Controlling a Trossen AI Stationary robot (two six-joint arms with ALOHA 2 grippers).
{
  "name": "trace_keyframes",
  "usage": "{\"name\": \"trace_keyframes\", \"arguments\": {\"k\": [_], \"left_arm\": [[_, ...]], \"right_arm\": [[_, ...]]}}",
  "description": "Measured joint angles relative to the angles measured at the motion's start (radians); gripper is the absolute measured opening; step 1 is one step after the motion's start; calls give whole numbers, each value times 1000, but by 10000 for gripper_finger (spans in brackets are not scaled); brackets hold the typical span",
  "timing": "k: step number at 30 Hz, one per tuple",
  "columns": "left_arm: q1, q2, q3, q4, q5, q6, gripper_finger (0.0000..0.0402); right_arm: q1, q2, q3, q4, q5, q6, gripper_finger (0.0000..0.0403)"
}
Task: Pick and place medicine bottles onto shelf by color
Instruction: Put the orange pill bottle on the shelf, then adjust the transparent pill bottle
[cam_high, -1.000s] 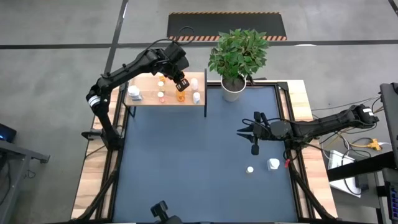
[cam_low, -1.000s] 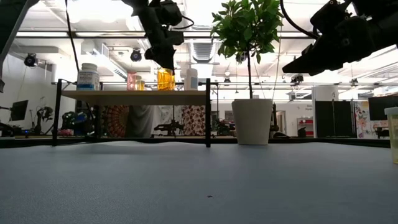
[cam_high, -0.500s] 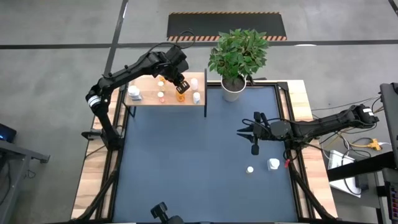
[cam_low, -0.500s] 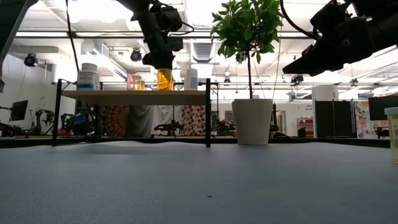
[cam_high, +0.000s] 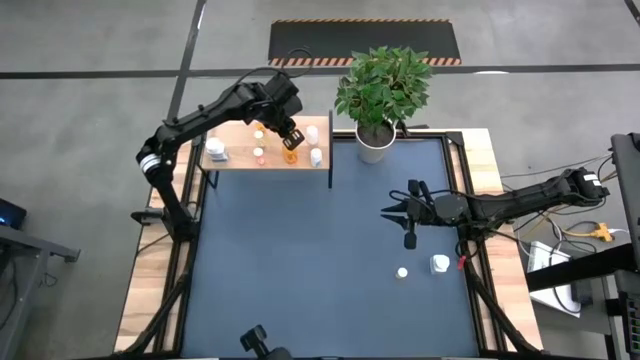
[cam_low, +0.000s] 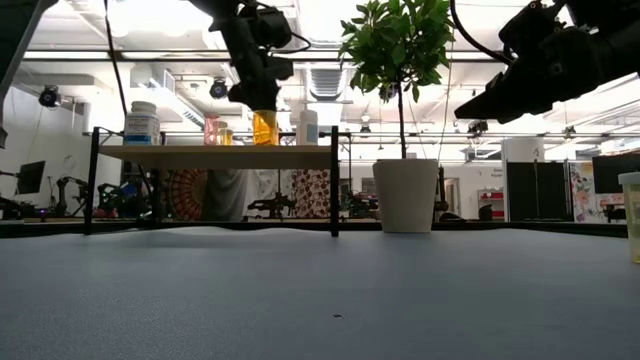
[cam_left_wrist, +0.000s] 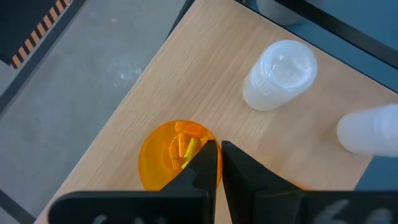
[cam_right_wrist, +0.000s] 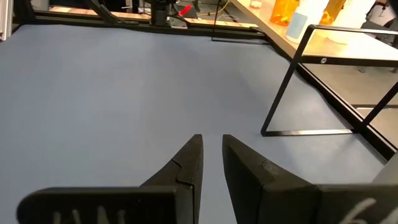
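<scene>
The left gripper (cam_high: 290, 137) hangs over the shelf (cam_high: 235, 160) near its right edge, fingers pressed together just above an uncapped orange bottle (cam_left_wrist: 173, 154) standing there. The right gripper (cam_high: 395, 211) waits, nearly closed and empty, over the blue tabletop's right side

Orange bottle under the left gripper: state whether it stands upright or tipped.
Upright: the orange bottle stands on the shelf, left gripper directly above.

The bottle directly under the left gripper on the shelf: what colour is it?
Translucent orange bottle, with yellowish pills visible inside; the left wrist view shows it best.
</scene>
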Motion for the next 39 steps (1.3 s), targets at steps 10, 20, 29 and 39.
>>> {"name": "trace_keyframes", "arguments": {"k": [10,20,29,39], "left_arm": [[-1,-9,0,-10,0,0,2],[0,-5,-3,-10,12,0,59],[0,-15,10,-18,11,5,124],[-33,-101,29,29,26,55,129]], "right_arm": [[0,0,0,0,0,1,52],[0,0,-2,0,0,1,52],[0,0,-2,0,0,10,52],[0,0,-2,0,0,8,52]]}}
